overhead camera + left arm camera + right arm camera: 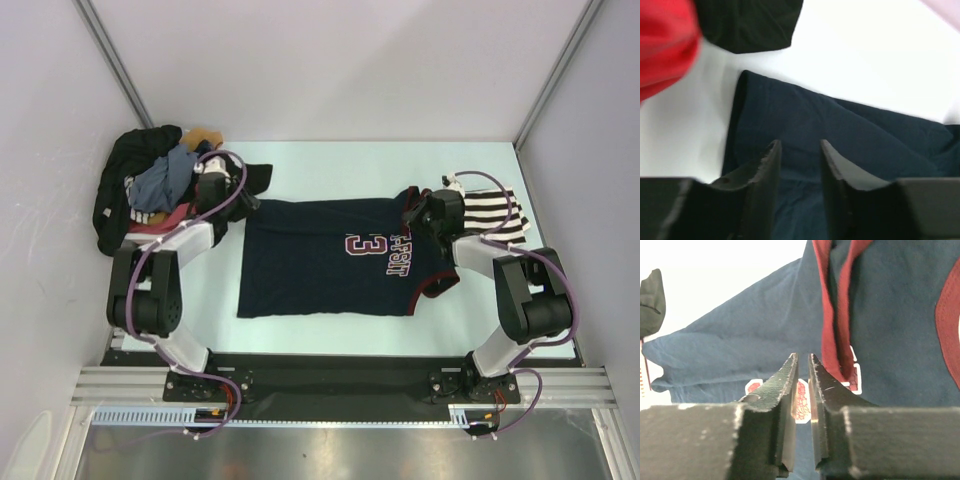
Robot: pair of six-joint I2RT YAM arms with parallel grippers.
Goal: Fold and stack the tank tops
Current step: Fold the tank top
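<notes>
The navy jersey (300, 270) lies flat in the middle of the desk (330, 160), with bare surface along its far and near edges. The striped top (497, 212) lies at the far right edge, just beside the jersey's shoulder. A heap of clothes (150, 190) fills the far left corner, close to the left wall.

Only the overhead view shows you both tops and the heap together. The left wrist view shows a red cloth (662, 45) and a black cloth (747, 22) beyond the jersey's corner. The right wrist view shows the red trim (837, 305) doubled over and some printed lettering (754, 386).

The left claw (797, 145) hangs over the jersey's far left corner, jaws moderately apart, with no cloth visibly pinched. The right claw (803, 357) hangs over the jersey just beside the trim, jaws at a narrow slit, with nothing visible between them.
</notes>
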